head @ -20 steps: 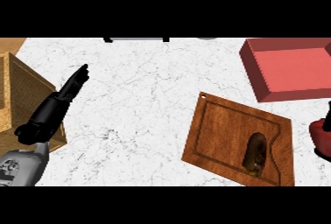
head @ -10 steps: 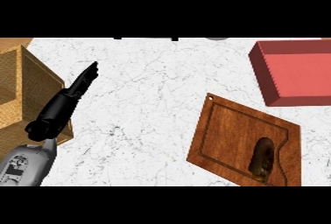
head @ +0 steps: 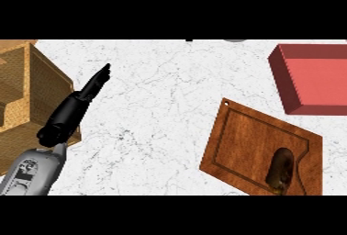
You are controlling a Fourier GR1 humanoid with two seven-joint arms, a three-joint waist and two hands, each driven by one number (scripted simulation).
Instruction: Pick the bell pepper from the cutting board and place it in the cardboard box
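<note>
Bell pepper (head: 281, 170), dark, oblong, on wooden cutting board (head: 248, 137)

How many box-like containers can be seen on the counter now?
2. The open brown cardboard box is at the left edge, beside the left hand. The red square bin is at the upper right. Both are cut by the view's edges.

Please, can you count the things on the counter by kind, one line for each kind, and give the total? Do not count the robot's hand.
Cardboard box: 1
Red box: 1
Wooden cutting board: 1
Dark brown item lying on the cutting board: 1
Total: 4
</note>
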